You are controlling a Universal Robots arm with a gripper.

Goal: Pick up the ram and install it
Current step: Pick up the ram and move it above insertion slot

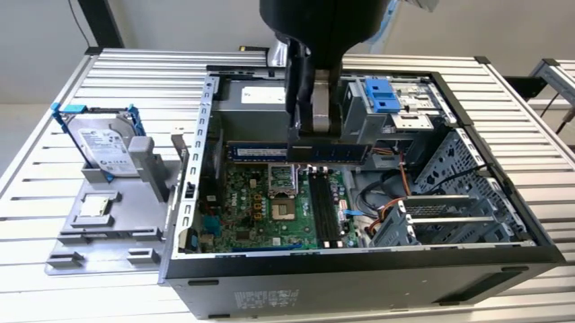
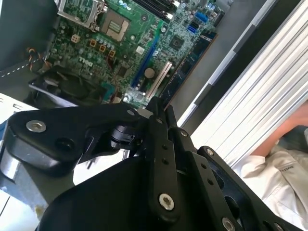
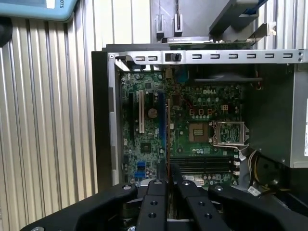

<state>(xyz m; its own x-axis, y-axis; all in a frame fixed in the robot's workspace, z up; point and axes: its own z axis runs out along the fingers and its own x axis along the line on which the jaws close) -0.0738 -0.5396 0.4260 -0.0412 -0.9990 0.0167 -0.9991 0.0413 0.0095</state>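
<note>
The ram, a long blue stick, hangs level and on edge inside the open computer case, above the green motherboard. My gripper comes down from above and is shut on the ram near its middle. The black memory slots lie below and slightly nearer the camera than the stick. In the first wrist view the ram shows edge-on as a thin line running out from my gripper, and it crosses the slots. The second wrist view has my gripper over the motherboard.
A silver hard drive in blue brackets stands on a grey fixture at the exterior view's left. Drive cages, cables and a blue latch crowd the case's other side. A person's white sleeve is beside the table.
</note>
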